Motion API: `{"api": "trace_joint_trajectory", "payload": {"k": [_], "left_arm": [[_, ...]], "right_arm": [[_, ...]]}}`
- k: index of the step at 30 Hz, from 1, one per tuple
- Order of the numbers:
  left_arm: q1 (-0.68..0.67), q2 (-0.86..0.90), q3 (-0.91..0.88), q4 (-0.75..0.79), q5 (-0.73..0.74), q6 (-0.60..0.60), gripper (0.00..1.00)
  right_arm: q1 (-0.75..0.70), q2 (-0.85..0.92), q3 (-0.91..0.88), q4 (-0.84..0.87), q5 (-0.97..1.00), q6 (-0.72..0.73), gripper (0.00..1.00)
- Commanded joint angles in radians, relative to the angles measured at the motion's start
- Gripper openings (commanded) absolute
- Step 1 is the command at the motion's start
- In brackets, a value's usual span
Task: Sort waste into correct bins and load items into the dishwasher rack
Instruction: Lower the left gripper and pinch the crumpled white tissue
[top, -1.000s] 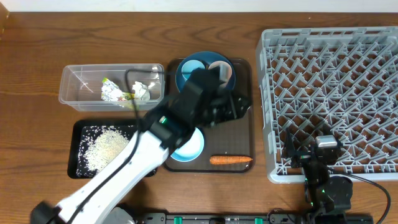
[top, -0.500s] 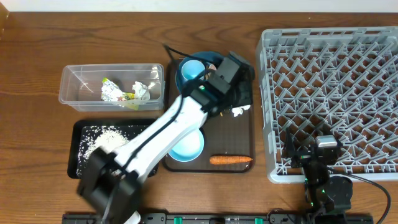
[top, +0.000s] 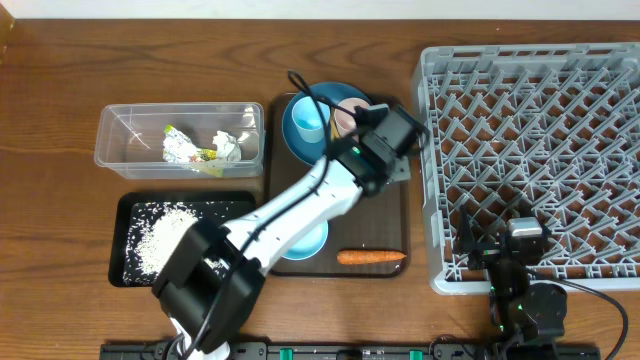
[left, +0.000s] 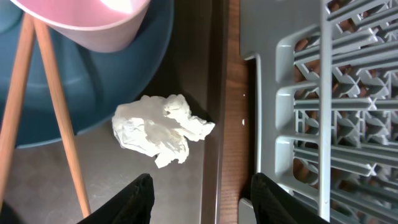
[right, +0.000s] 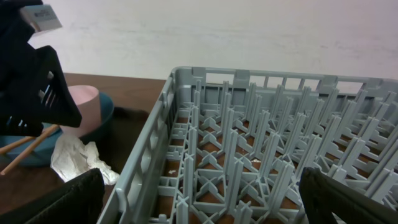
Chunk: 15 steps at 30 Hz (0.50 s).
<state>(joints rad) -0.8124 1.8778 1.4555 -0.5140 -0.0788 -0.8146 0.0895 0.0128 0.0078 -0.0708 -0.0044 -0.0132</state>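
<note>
– Over the right edge of the brown serving tray (top: 397, 215): pose of the left arm?
– The left arm (top: 290, 215) runs from its base at the near table edge diagonally up and to the right. It passes above the white bowl (top: 312, 240) and hides part of it. The wrist is bent down, so the left gripper (left: 202, 196) faces the tray floor, close beside the wall of the dishwasher rack (top: 530, 150).
– Fingers?
– Spread apart, nothing between them. The crumpled white paper (left: 160, 130) lies loose on the tray just ahead of the fingertips, untouched, beside the rim of the blue plate (left: 124, 87).
– What is on the plate?
– The light blue cup (top: 308, 118) and the pale pink cup (top: 350, 113) stand on it. The wooden chopsticks (left: 61, 124) slant across its rim down onto the tray.
– Right arm?
– Folded low at the near right corner. The right gripper (right: 199, 186) looks level across the rack's pegs, fingers wide and empty.
– Remaining waste?
– The carrot (top: 370, 257) lies along the tray's near edge. The wrapper (top: 182, 148) and a second paper ball (top: 226, 146) sit in the clear tub (top: 115, 150). The rice (top: 165, 235) is in the black tray (top: 122, 262).
</note>
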Motion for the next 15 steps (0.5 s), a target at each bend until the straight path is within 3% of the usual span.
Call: {"api": "trace_joint_trajectory", "payload": {"k": [1,5,10,15], "left_arm": [[-0.053,0.027,-0.004,0.009,-0.186,-0.022,0.52],[-0.089,0.073,-0.004,0.059,-0.241,-0.029,0.53],[-0.078,0.111,-0.004,0.074,-0.248,-0.121,0.54],[-0.076,0.136,-0.005,0.085,-0.245,-0.134,0.59]], "right_arm": [[-0.008,-0.001,-0.003,-0.004,-0.003,-0.018,0.99],[-0.008,-0.002,-0.003,-0.003,-0.003,-0.018,0.99],[-0.008,-0.002,-0.003,-0.003,-0.003,-0.018,0.99],[-0.008,-0.002,-0.003,-0.003,-0.003,-0.018,0.99]]}}
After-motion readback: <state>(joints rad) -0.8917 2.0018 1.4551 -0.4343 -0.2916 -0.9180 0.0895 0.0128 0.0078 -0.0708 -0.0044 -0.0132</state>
